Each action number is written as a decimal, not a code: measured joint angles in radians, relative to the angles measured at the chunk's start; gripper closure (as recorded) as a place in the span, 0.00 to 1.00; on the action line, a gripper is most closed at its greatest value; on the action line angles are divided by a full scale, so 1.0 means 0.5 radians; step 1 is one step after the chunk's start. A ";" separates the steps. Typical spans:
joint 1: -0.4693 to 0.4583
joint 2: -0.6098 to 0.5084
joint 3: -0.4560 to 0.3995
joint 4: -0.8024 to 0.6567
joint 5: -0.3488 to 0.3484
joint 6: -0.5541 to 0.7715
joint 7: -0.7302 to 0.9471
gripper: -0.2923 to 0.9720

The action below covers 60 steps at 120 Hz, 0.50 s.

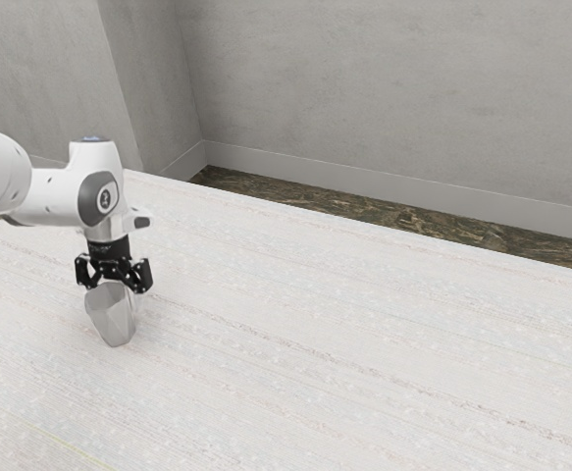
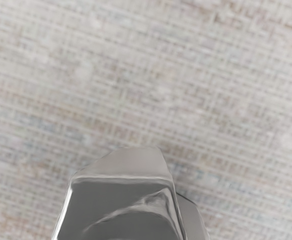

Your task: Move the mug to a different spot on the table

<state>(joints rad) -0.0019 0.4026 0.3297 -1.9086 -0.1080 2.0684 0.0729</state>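
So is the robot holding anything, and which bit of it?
Yes, the gripper holds the silver mug by its top rim.

The exterior view looks from beside the arm [image 1: 40, 191] across the counter [image 1: 364, 334] toward its far edge. The wrist view looks closely down; both share the mug [image 1: 112, 316].

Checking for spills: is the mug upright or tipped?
Upright: the mug is vertical beneath the end effector, narrower base down, wider top up.
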 joint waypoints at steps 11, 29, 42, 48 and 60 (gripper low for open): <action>0.006 0.012 0.000 0.000 -0.007 0.004 0.006 0.31; 0.015 0.017 0.000 0.000 -0.019 0.008 0.013 0.34; 0.016 0.025 0.000 0.002 -0.025 0.011 0.016 0.33; 0.016 0.028 0.000 0.003 -0.029 0.017 0.016 0.33; 0.016 0.029 0.000 0.008 -0.032 0.027 0.017 0.34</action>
<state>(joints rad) 0.0062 0.4173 0.3298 -1.9049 -0.1242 2.0820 0.0811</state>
